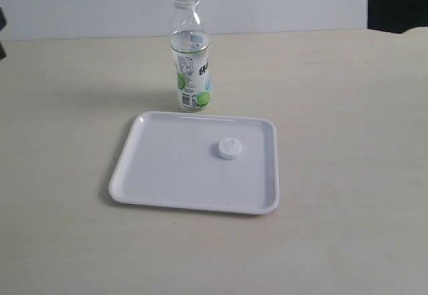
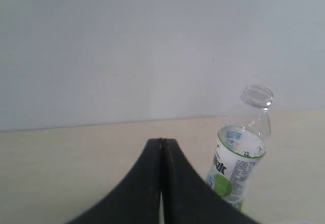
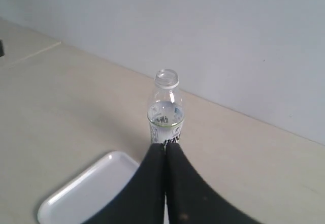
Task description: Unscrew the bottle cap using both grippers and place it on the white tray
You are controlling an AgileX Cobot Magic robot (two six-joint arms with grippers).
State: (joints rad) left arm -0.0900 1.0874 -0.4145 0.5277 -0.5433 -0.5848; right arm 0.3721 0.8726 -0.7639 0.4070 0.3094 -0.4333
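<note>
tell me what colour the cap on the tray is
White, like the tray under it; the bottle cap shows best in the exterior view.

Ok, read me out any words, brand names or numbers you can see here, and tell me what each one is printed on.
No text here can be quoted.
On the bottle, the label has large dark lettering running up it: too blurred to read.
On the same label, a block of small print: too small to read.
On the bottle cap and the white tray: no text visible.
On the left gripper and the right gripper: no lettering visible.
</note>
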